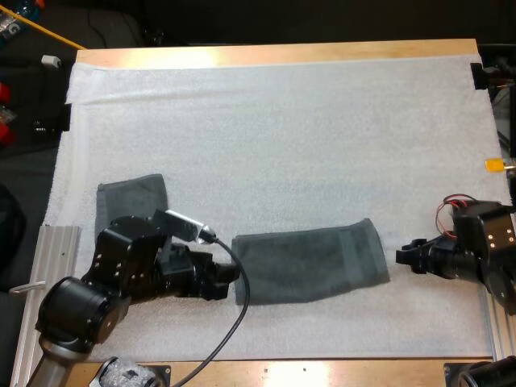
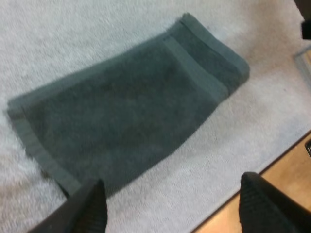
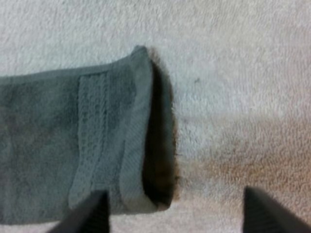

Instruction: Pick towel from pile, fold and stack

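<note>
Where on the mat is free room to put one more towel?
The far half of the mat, beyond both towels, is bare. A narrow strip runs between the folded towel and the table's near edge. Crowded: near left, with the second towel and the left gripper at the folded towel's left end; the right gripper stands close to its right end.

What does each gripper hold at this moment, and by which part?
Nothing. The left gripper and right gripper are both open, at opposite ends of the folded towel.

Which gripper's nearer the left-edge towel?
Left. The left gripper sits at the middle towel's left end, close to the left-edge towel; the right gripper is off the middle towel's right end.
</note>
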Robot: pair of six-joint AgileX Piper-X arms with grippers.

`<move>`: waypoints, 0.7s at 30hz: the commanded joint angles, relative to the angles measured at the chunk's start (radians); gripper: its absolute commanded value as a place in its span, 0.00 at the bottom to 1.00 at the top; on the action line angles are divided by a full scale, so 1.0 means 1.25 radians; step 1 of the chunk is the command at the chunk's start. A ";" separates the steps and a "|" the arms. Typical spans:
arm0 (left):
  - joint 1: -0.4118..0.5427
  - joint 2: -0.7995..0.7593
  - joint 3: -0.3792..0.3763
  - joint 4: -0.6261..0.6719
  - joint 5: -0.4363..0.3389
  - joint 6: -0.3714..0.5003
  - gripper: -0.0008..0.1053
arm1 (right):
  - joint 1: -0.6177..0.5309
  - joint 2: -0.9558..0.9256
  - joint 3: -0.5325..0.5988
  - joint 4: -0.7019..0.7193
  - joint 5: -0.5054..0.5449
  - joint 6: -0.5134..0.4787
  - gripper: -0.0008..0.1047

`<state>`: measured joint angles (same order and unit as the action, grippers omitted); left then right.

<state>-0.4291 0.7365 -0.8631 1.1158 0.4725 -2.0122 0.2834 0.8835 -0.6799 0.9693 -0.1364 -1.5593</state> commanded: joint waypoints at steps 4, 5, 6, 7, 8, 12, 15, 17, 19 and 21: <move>-0.001 -0.009 -0.005 0.033 0.042 -0.018 0.55 | 0.000 0.059 -0.003 -0.054 0.003 -0.010 0.65; -0.001 -0.009 -0.005 0.036 0.051 -0.018 0.55 | 0.000 0.074 -0.003 -0.064 0.000 -0.010 0.64; -0.001 -0.009 -0.005 0.039 0.062 -0.019 0.55 | 0.000 0.099 -0.003 -0.077 -0.003 -0.011 0.64; -0.001 -0.009 -0.005 0.042 0.066 -0.020 0.55 | 0.000 0.119 -0.003 -0.087 -0.003 -0.012 0.64; -0.001 -0.009 -0.005 0.044 0.067 -0.020 0.55 | 0.000 0.139 -0.003 -0.097 -0.007 -0.012 0.64; -0.001 -0.009 -0.005 0.058 0.068 -0.020 0.55 | 0.000 0.234 -0.003 -0.140 -0.061 -0.012 0.64; -0.001 -0.009 -0.005 0.070 0.068 -0.020 0.55 | 0.000 0.300 -0.003 -0.171 -0.094 -0.012 0.64; -0.001 -0.009 -0.005 0.076 0.068 -0.020 0.55 | 0.000 0.339 -0.003 -0.181 -0.104 -0.012 0.64; -0.001 -0.009 -0.005 0.076 0.068 -0.020 0.55 | 0.000 0.377 -0.003 -0.187 -0.110 -0.012 0.64; -0.001 -0.009 -0.005 0.076 0.068 -0.022 0.55 | 0.000 0.411 -0.003 -0.187 -0.112 -0.012 0.64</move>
<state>-0.4291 0.7302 -0.8631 1.2081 0.5514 -2.0321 0.2834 1.3947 -0.6799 0.7392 -0.2591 -1.5628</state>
